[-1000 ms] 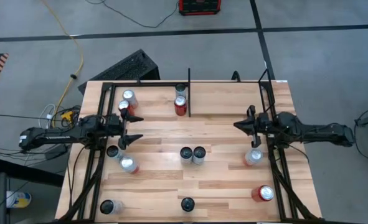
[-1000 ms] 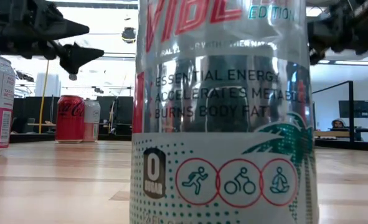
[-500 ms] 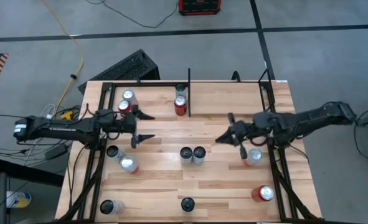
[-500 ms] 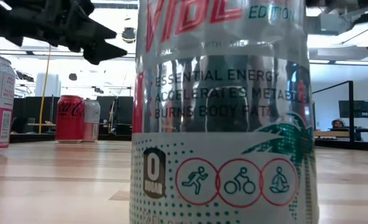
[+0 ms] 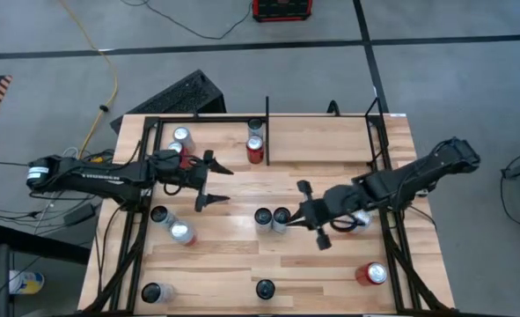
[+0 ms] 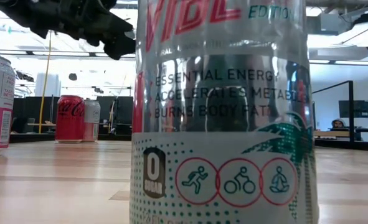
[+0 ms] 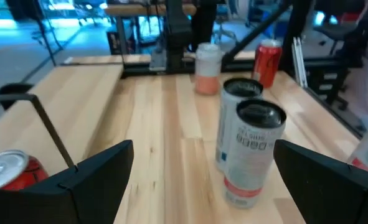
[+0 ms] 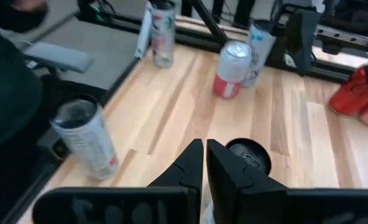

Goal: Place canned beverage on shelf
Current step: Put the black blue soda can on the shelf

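Several beverage cans stand upright on the wooden table. A pair of silver cans (image 5: 272, 217) stands at the middle and also shows in the left wrist view (image 7: 251, 146). My left gripper (image 5: 221, 185) is open and empty, left of the pair, which lies ahead between its fingers (image 7: 203, 152). My right gripper (image 5: 293, 218) is shut, coming from the right, its tips high above the pair's right can (image 8: 247, 155). The shelf (image 5: 312, 141) is the railed far part of the planks. A red can (image 5: 255, 151) and a dark-topped can (image 5: 255, 128) stand by its divider bar (image 5: 267, 132). My right gripper's shut fingertips (image 8: 199, 158) stand high over the dark top of the pair's right can (image 8: 252, 158), slanting down from the table's right. The fingers do not touch it.
Other cans stand at the left (image 5: 180, 232), (image 5: 160, 214), (image 5: 182, 136), at the right (image 5: 358, 220), (image 5: 372, 274) and at the near edge (image 5: 265, 288), (image 5: 151, 292). The near-edge can (image 6: 221, 112) fills the low view. Black rails (image 5: 383, 150) run along both sides.
My left gripper has gone toward the table's right, still open, nearing the middle pair of cans. My right gripper has gone toward the table's left and near edge, high over the same pair, turning a good deal and staying shut. No can has moved.
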### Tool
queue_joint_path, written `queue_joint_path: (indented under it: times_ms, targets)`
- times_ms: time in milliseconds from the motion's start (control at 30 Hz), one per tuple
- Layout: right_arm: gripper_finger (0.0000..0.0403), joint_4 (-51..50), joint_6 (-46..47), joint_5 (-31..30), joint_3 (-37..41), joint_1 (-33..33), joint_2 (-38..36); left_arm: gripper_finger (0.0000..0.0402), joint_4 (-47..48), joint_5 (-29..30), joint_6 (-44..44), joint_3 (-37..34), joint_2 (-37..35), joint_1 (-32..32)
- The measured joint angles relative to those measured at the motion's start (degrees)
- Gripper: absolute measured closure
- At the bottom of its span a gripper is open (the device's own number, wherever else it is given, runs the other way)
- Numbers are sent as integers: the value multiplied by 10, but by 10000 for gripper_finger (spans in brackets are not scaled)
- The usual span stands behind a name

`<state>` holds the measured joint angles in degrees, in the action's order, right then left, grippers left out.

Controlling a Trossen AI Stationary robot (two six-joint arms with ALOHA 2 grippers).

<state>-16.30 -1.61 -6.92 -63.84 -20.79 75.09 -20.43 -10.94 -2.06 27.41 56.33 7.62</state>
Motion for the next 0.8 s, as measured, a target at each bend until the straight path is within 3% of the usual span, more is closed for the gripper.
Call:
queue_joint_path:
  times_ms: [167,300,467,633,800]
  targets:
    - [344,-27,0,-17,-30,-6,39,28,-2,6,-21,8,33,-5]
    - [310,-56,15,-56,-42,-5,50,28,-9,9,-33,8,47,-6]
    - [220,-63,49,-97,-43,4,50,28,-11,9,-34,8,48,-6]
    - [116,-79,75,-57,-43,14,49,28,-11,10,-48,8,48,-6]
    - [49,-100,74,-37,-42,23,67,28,-11,11,-48,8,48,-6]
